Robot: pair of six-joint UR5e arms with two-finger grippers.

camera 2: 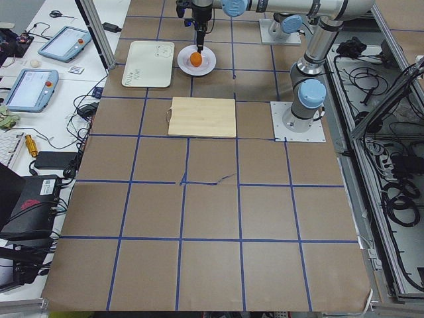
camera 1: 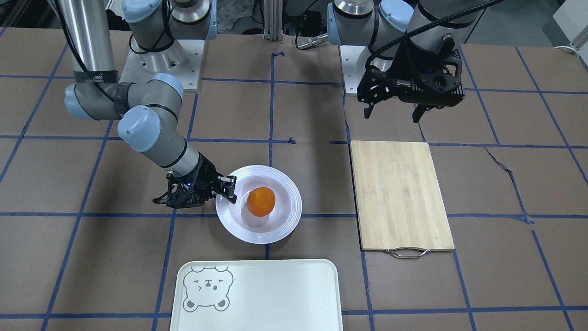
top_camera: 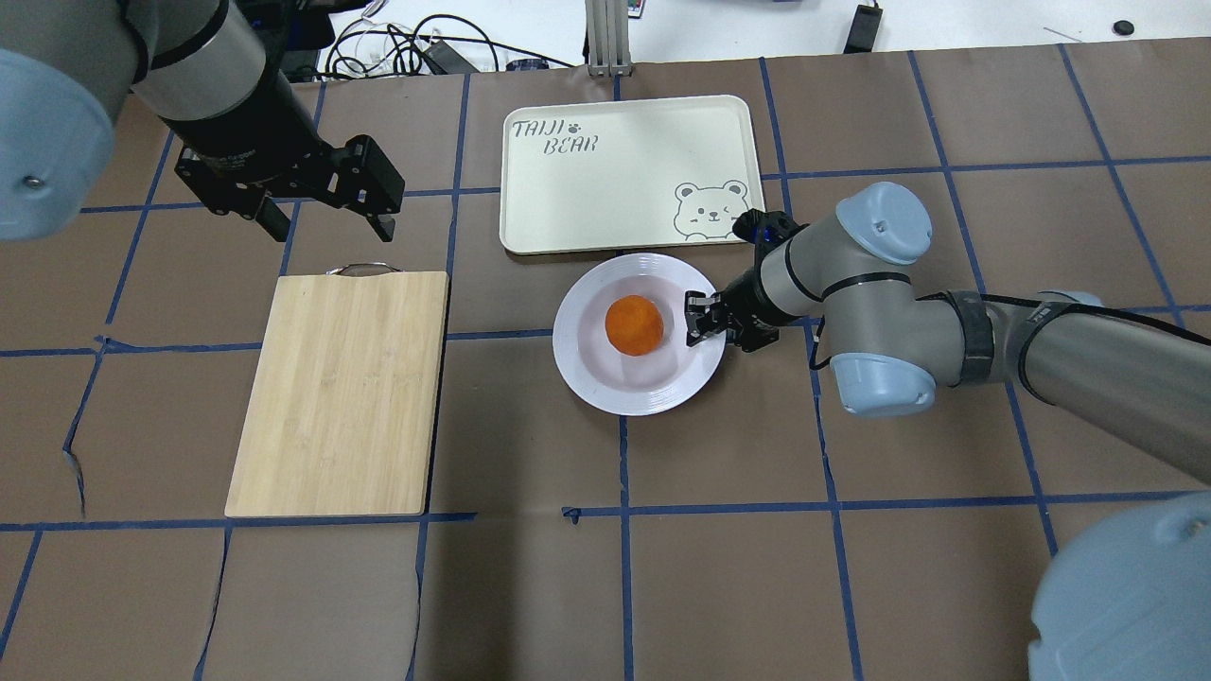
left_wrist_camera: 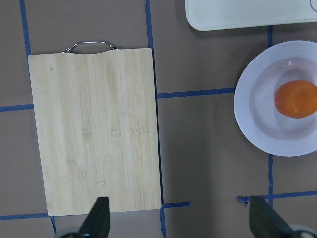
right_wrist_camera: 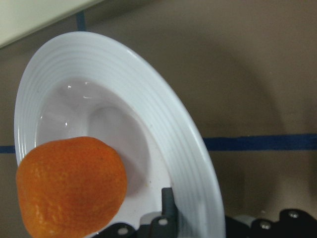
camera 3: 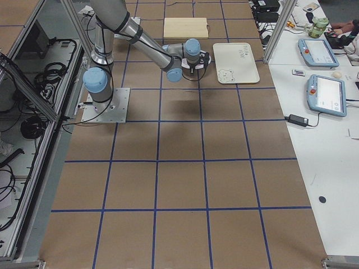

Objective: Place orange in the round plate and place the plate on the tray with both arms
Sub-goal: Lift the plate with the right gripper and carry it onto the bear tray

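Orange (top_camera: 634,324): centred in round plate (top_camera: 577,369), on counter (top_camera: 738,567) just near of tray (top_camera: 605,189).
Right hand (top_camera: 698,320): at plate's right rim; clamped or not, cannot tell.
Left hand (top_camera: 331,225): spread, hovering far-left beyond cutting board (top_camera: 341,392).
Advice: grip opposite rims, lift level; orange likely rolls.
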